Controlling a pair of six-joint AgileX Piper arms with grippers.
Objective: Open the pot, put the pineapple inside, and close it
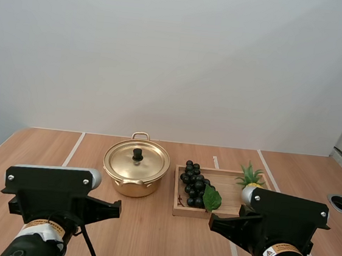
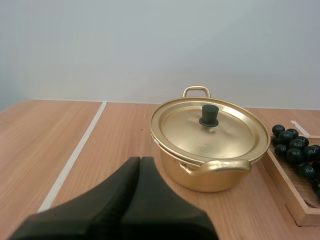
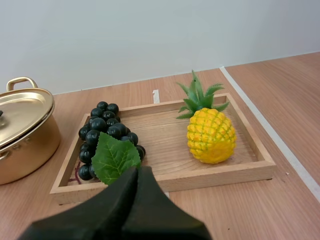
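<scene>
My left gripper (image 2: 140,161) was clenched on nothing, its two black fingers pressed together into one dark wedge. It hung above the table (image 2: 50,130), short of the pot (image 2: 200,176) and apart from it. The pot was gold-coloured and stood upright on the wood. Its lid (image 2: 220,137) sat flat on it, closed, and the black knob (image 2: 209,115) in the middle of the lid was untouched. One loop handle faced my left gripper and the other showed at the far side.

My right gripper (image 3: 137,171) was likewise clenched and empty, fingers lying together. It hovered just in front of the near wall of the wooden tray (image 3: 220,176). The pineapple (image 3: 211,136) lay inside that tray, toward its right end. Its yellow body rested on the tray floor and its green crown pointed toward the far wall. At the tray's left end lay a bunch of dark grapes (image 3: 102,125) with a green leaf (image 3: 114,157) over its near part. The grapes and the pineapple were apart, with bare tray floor between them.

From above, the pot stood just left of the tray, close to it, and both of my arms were held back on the near side of the table.
</scene>
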